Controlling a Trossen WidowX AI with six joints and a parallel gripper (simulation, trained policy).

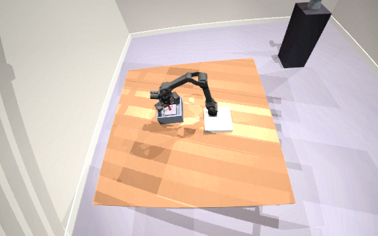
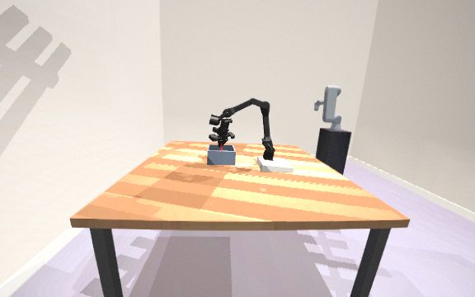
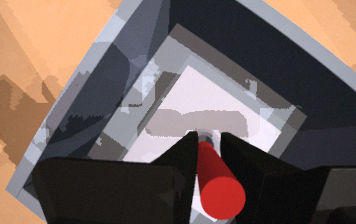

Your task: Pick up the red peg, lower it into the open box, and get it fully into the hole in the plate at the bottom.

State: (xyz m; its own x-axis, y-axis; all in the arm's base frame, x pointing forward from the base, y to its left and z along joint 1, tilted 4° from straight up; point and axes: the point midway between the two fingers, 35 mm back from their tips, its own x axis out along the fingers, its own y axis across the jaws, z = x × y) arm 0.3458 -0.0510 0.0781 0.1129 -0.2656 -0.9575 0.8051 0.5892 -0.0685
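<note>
The gripper [image 1: 167,103] [image 2: 221,143] [image 3: 209,135] is shut on the red peg [image 1: 169,107] [image 2: 221,148] [image 3: 222,197], over the open grey-blue box [image 1: 172,120] [image 2: 221,158] [image 3: 299,38]. The peg stands roughly upright, its top end towards the wrist camera. In the exterior view its lower part reaches down to about the box's rim. The pale plate [image 1: 171,112] [image 3: 189,90] lies at the bottom of the box. A dark spot shows by the peg's lower end in the wrist view; whether the tip touches the hole is hidden.
The box's walls surround the space below the fingers. The arm's white base block [image 1: 220,122] [image 2: 278,166] sits on the wooden table [image 1: 209,174] [image 2: 237,206] to the right of the box. A black pedestal [image 1: 302,39] [image 2: 333,148] with another arm stands on the floor beyond the table.
</note>
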